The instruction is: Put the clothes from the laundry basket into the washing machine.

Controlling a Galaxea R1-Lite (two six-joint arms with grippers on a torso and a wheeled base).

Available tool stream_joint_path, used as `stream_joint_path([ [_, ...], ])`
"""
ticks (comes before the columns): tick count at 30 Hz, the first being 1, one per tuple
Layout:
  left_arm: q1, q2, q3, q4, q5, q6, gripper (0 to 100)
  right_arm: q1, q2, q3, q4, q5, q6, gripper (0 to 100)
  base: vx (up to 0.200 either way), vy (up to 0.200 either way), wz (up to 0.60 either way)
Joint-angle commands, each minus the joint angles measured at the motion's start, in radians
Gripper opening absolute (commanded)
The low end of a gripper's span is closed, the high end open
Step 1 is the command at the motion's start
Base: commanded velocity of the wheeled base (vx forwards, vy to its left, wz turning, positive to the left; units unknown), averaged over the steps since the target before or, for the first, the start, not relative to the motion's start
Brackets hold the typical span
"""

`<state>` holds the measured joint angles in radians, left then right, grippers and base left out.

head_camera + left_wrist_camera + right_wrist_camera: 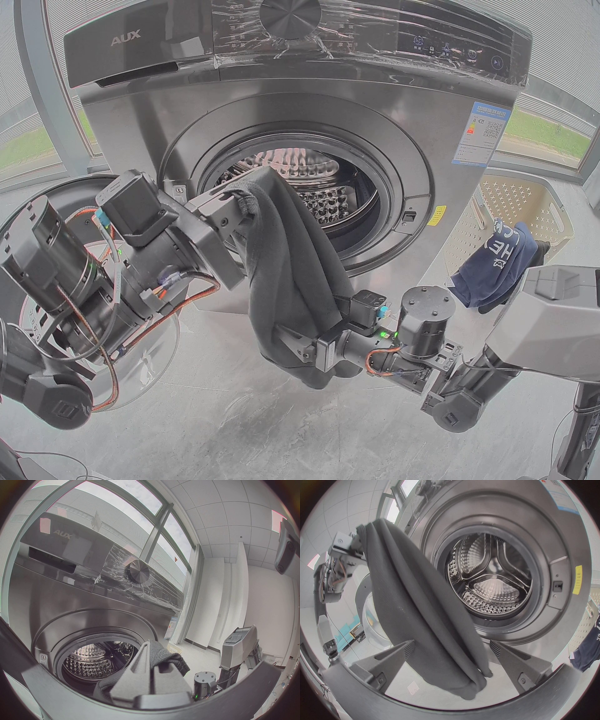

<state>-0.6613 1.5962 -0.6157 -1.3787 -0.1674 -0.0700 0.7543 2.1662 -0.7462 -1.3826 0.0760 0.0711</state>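
Limp dark garment (294,275), pinched at 12 o'clock by the left claw (240,201), likely needs its 6 o'clock hem gathered by the wide-spread right claw (450,644).

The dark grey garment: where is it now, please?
In the head view's centre, the dark grey garment hangs from the left end effector before the washing machine drum, its hem at the right end effector.

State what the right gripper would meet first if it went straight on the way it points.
The right gripper would first meet the hanging dark grey cloth garment, already between its open jaws; beyond, probably the steel washing machine drum, depth unclear.
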Motion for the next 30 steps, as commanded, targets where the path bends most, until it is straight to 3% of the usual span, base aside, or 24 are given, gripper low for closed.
stream_joint_path([
  [1, 0.000, -0.004, 0.001, 0.000, 0.000, -0.001, 0, 0.011, 0.072, -0.055, 0.004, -0.004, -0.001, 100, 0.000, 0.000, 0.00],
  [6, -0.001, -0.004, 0.002, 0.000, 0.000, -0.001, 0, 0.007, 0.101, -0.113, 0.008, -0.007, -0.001, 100, 0.000, 0.000, 0.00],
  [10, -0.003, -0.004, 0.005, -0.002, 0.000, -0.001, 0, 0.011, 0.116, -0.167, 0.017, -0.056, 0.001, 100, 0.000, 0.000, 0.00],
  [15, -0.001, -0.002, 0.005, -0.002, 0.000, -0.001, 0, -0.003, 0.106, -0.174, 0.034, -0.084, 0.004, 100, 0.000, 0.000, 0.00],
  [20, -0.003, -0.001, 0.007, -0.002, 0.000, -0.001, 0, -0.026, 0.100, -0.185, 0.056, -0.084, 0.004, 100, 0.000, 0.000, 0.00],
  [30, -0.003, -0.004, 0.007, -0.002, 0.000, -0.001, 0, -0.021, 0.213, -0.334, 0.073, -0.084, 0.001, 100, 0.000, 0.000, 0.00],
])
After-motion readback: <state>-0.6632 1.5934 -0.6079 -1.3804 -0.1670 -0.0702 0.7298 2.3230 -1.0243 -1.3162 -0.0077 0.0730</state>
